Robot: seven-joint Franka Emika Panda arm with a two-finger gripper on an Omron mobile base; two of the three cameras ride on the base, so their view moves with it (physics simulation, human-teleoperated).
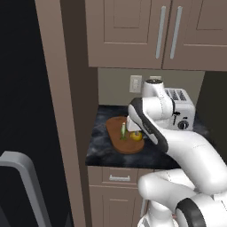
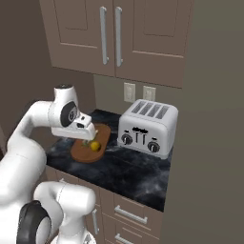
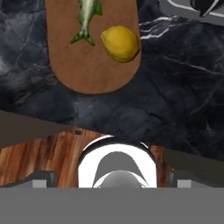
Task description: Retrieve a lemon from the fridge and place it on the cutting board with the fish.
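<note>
The gripper (image 2: 87, 138) hangs above the cutting board (image 3: 94, 65) with its jaws spread fully apart, holding and touching nothing. On that round-cornered reddish-brown wooden board, a slender greenish-silver fish (image 3: 86, 19) lies to the left, and just beside its tail sits the lemon (image 3: 120, 43), a smooth yellow oval. The board rests on a dark marbled counter (image 3: 175, 87), with a shiny steel toaster (image 2: 147, 127) well to its right.

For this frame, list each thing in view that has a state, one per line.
lemon: resting on the cutting board, beside the fish, released.
fish: lying flat on the board.
cutting board: flat on the dark counter.
upper cabinet doors: shut.
drawer: shut.
tool: open, holding nothing.
</note>
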